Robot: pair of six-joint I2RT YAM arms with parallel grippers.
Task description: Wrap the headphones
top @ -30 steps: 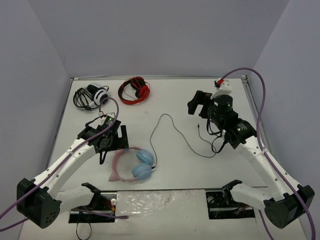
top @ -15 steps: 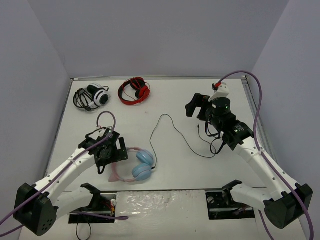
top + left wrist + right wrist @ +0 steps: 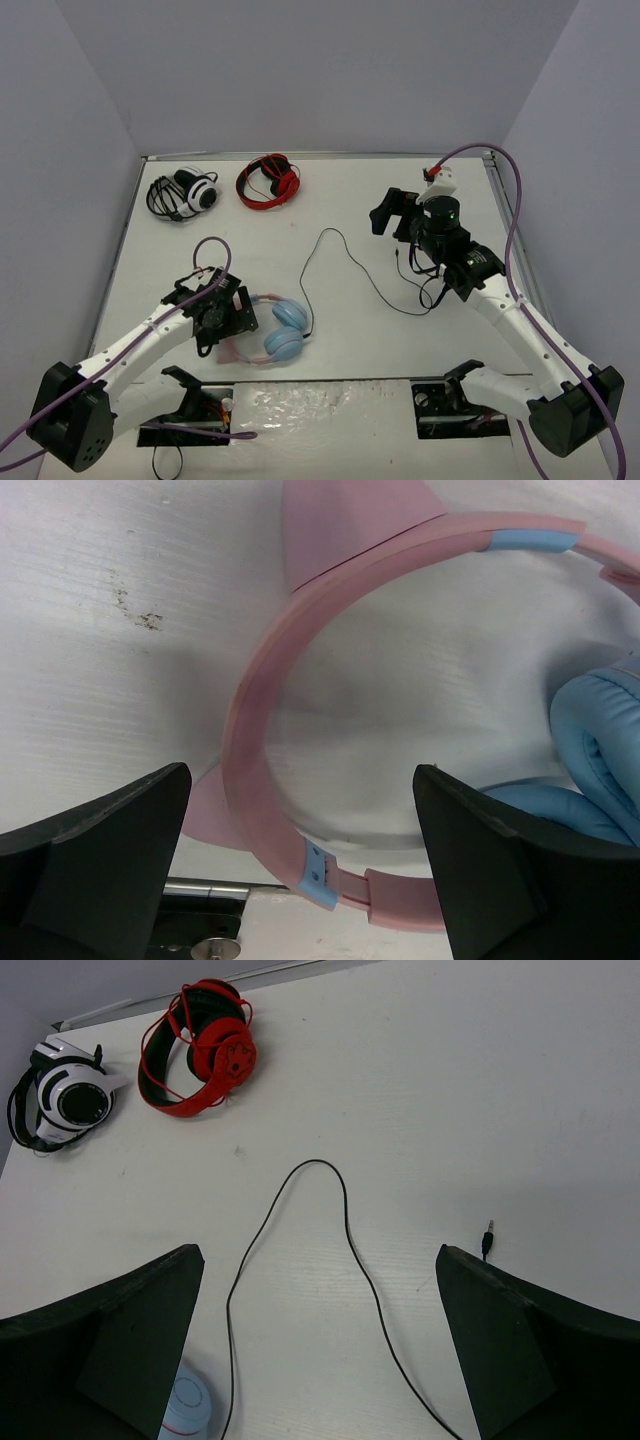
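Left gripper [image 3: 300, 775] gapes wide astride the smooth, curved pink band of the headphones [image 3: 252, 675]; right gripper [image 3: 320, 1260] splayed open above their thin, looping black cable [image 3: 346, 1215].

Red headphones [image 3: 268, 182] lie beside black-and-white headphones [image 3: 185, 193], not touching.
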